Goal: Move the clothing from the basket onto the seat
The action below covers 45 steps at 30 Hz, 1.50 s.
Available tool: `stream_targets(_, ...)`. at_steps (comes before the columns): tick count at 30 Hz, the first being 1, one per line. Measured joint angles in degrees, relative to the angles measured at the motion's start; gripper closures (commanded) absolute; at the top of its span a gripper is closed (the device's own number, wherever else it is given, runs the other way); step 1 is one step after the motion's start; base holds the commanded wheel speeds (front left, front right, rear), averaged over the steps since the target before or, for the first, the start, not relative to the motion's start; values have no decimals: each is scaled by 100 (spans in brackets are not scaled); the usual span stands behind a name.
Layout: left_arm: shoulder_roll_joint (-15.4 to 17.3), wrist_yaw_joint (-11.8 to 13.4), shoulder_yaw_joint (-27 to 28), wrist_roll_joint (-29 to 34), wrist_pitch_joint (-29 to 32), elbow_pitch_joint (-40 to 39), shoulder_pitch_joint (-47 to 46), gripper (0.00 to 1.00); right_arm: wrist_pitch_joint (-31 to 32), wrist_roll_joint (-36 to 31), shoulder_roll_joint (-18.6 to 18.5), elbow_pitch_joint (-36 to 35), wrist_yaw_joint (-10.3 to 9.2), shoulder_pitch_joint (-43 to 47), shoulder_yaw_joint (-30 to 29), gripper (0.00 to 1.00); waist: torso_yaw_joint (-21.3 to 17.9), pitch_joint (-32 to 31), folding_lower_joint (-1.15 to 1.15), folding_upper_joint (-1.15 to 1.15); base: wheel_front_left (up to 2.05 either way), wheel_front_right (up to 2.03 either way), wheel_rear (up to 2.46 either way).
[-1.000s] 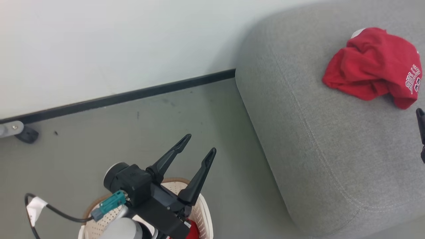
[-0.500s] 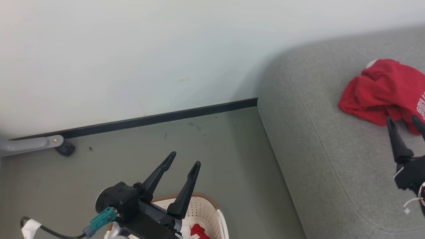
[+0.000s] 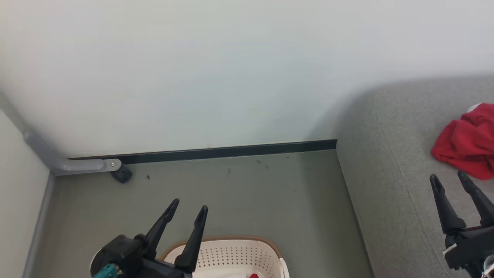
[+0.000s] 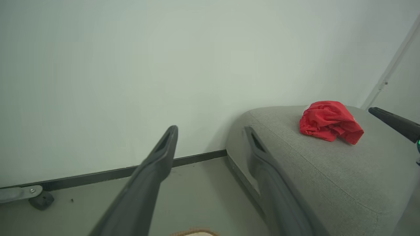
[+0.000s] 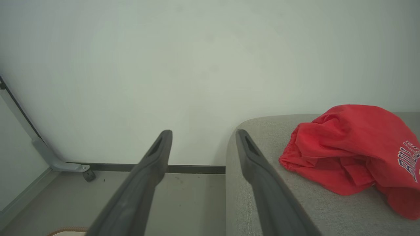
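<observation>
While my left hand (image 3: 190,204) is showing in front of the left end of the basket (image 3: 239,253) in my head view, its two long dark fingers (image 3: 195,237) are standing spread apart and gripping nothing, and my right hand (image 3: 447,176) is hanging above the seat (image 3: 393,185), equally spread and empty, its tips pointing toward the red garment (image 3: 467,148) and standing near it but apart from it. That garment is lying crumpled on top of the seat, toward the wall (image 3: 231,77). In my right wrist view its long axis is running from a gathered, puckered hem at the left down to the right, where white lettering is sitting sideways and being cut off by the picture's edge. Its cloth is looking soft and matte, bunching into thick rumples. The seat is showing a coarse grey weave with a stitched seam following its rounded corner; that corner is pointing at the black skirting board (image 3: 231,151), and its long side is running from the wall toward me. The basket is standing upright on the grey floor (image 3: 270,193), mouth up, its long axis lying across my head view. Rows of small holes are piercing its cream plastic wall under a brown rim, and a scrap of red cloth (image 3: 253,275) is peeking out inside it at the bottom edge.
</observation>
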Motion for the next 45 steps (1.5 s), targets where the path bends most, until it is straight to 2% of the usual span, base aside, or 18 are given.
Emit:
stream_targets(7, 179, 212, 301, -40, -49, -18, 458, 0, -19, 53, 374, -615, -324, 630, -54, 0, 272, -222, 0, 1, 0, 0, 0)
stream_targets(10, 176, 298, 479, -93, -93, -105, 696, 0, -22, 47, 530, -770, -419, 857, 12, 0, 357, -289, 0, 1, 0, 0, 0)
stream_targets(14, 164, 354, 664, -103, -109, -120, 926, 0, -23, -71, 687, -913, -448, 891, 130, 0, 416, -319, 0, 1, 0, 0, 0)
stream_targets(25, -10, 456, 985, -19, -147, -169, 1339, 0, -24, -332, 1023, -1330, -826, 1331, -109, 0, 416, -355, 0, 1, 0, 0, 0)
stream_targets(34, -24, 461, 1182, 133, -148, -154, 1344, 0, -25, -544, 1138, -1450, -870, 1475, -200, 0, 349, -387, 1, 1, 0, 0, 0)
stream_targets(45, -197, 504, 1332, 382, -148, -252, 1436, 0, -25, -693, 1193, -1573, -860, 1477, -285, 0, 343, -340, 0, 1, 0, 0, 0)
